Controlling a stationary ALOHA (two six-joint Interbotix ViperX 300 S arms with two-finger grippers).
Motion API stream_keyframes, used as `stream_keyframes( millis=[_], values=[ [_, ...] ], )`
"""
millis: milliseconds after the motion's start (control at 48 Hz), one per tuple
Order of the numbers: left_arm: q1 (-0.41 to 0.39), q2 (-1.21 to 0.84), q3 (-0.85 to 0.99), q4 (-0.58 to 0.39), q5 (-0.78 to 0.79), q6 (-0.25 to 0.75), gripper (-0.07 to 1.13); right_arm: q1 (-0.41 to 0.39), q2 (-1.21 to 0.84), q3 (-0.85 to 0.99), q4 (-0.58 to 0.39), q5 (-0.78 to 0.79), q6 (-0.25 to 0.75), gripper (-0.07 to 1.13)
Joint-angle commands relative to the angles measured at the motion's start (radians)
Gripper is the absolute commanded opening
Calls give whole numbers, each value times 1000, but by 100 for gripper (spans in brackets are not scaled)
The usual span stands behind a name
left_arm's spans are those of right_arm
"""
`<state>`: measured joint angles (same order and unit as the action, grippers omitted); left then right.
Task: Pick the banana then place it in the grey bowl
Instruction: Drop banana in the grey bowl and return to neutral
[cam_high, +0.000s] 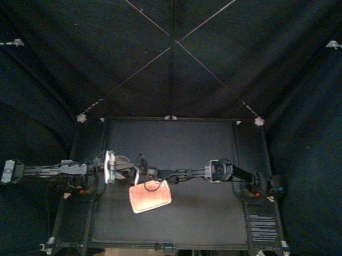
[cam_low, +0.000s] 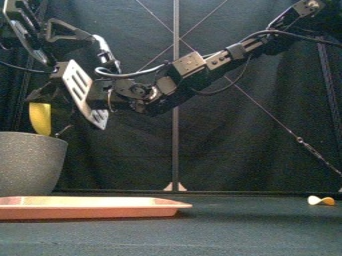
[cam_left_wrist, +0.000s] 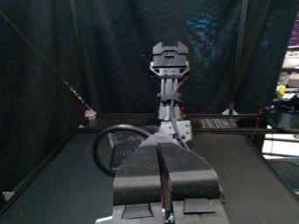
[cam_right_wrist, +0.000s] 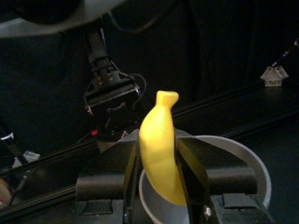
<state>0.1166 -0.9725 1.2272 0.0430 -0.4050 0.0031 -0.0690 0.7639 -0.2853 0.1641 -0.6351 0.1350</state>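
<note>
the right gripper (cam_right_wrist: 162, 156) pinches a yellow toy banana (cam_right_wrist: 160, 131) over the mouth of the tall grey speckled cup (cam_right_wrist: 247, 162), at the table's nine o'clock. front-on, the banana is half hidden by the jaws that hold it and the cup's rim; the left gripper's jaws are pressed together.

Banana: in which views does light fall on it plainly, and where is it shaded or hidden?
Right wrist view: banana brightly lit, clamped in the jaws over the grey bowl. Front view: only a dim yellow strip in shadow above the bowl. Top and left wrist views: not visible.
</note>
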Motion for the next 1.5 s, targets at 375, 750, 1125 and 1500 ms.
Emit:
stream_keyframes(
  millis=[375,750,1125,1500],
  values=[
    [-2,2,-23,20,-20,0,0,-20,-35,-60,-44,49,-5,100],
    [-2,0,-21,37,-20,0,0,-57,-264,302,-58,-43,-6,100],
    [-3,-2,-17,35,-20,0,0,-64,-653,776,-110,-75,0,100],
    [-2,-2,5,37,-18,0,0,-26,-881,1019,-110,-75,-5,100]
  ],
)
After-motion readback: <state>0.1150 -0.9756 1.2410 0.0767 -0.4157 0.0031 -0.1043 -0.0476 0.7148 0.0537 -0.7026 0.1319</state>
